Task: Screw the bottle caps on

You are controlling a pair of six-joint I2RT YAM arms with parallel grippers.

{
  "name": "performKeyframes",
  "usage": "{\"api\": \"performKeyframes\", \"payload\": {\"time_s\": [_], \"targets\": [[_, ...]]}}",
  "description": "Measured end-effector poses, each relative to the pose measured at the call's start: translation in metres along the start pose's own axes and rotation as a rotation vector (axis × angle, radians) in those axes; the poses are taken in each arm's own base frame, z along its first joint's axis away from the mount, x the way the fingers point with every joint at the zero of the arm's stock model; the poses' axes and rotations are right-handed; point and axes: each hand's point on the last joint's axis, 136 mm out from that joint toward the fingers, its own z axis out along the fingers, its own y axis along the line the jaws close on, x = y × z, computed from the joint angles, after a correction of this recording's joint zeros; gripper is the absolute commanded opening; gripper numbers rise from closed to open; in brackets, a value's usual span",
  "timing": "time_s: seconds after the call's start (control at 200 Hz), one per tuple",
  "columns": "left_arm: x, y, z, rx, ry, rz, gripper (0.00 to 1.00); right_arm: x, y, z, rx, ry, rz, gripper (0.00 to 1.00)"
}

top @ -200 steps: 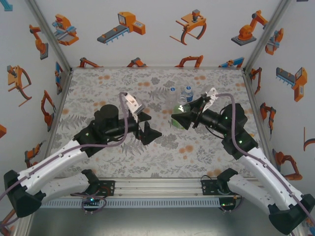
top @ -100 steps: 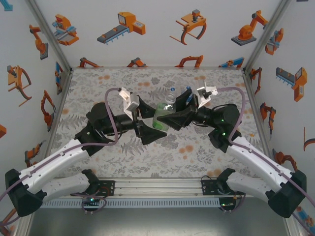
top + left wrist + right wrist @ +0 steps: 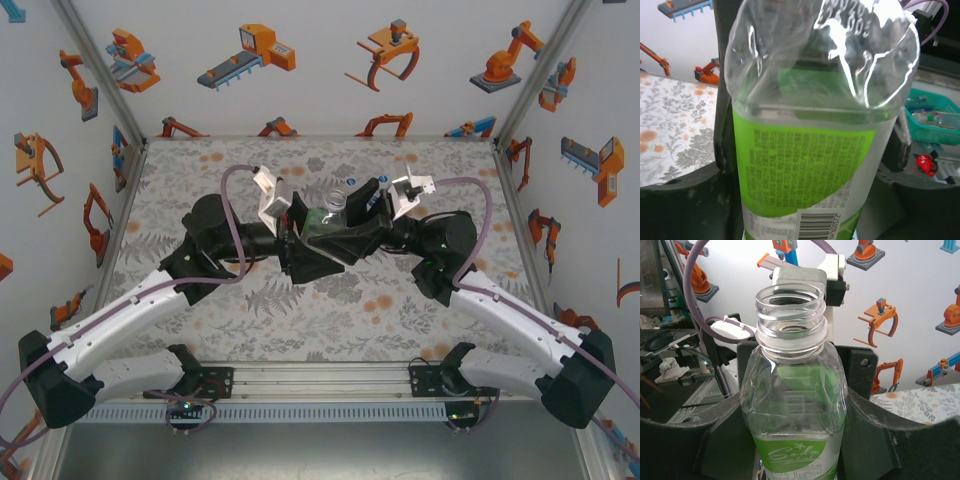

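A clear bottle with a green label (image 3: 325, 222) hangs above the middle of the table, held from the right. Its threaded neck (image 3: 790, 307) is open, with no cap on it. My right gripper (image 3: 797, 440) is shut on the bottle's body, one dark finger (image 3: 875, 430) pressing each side. From the left, my left gripper (image 3: 810, 165) is closing round the same bottle, and its fingers (image 3: 722, 150) are near the label's edges. In the top view the left gripper (image 3: 300, 248) and right gripper (image 3: 348, 236) meet at the bottle. Small blue bottle caps show behind the grippers.
Another small clear bottle (image 3: 350, 182) stands at the back, just behind the grippers. The floral table mat (image 3: 200, 180) is walled in by white panels with orange robot prints. A teal basket (image 3: 935, 117) lies outside the cell.
The right arm carried the green-labelled bottle left toward the middle. The left arm swung right to meet it, and its wide-open jaws began to close round the bottle.
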Motion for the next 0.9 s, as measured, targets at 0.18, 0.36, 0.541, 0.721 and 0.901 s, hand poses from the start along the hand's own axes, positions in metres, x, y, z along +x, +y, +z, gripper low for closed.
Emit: {"api": "performKeyframes", "payload": {"time_s": [0.18,0.36,0.541,0.721,0.901], "targets": [[-0.001,0.000,0.000,0.000,0.011,0.025,0.46,-0.002,-0.001,0.000,0.007,-0.009,0.001,0.29],[0.001,0.007,-0.009,-0.038,0.044,0.030,0.41,-0.004,-0.004,-0.002,0.049,-0.015,-0.016,0.74],[-0.002,0.023,-0.039,-0.148,0.090,0.050,0.35,-0.019,-0.004,-0.015,0.158,-0.028,-0.088,0.75],[-0.008,0.043,-0.080,-0.308,0.133,0.097,0.23,-0.003,-0.036,-0.037,0.406,0.068,-0.080,0.64],[0.003,0.077,-0.119,-0.484,0.189,0.076,0.10,0.063,-0.095,-0.071,0.704,0.282,0.044,0.54]]}}
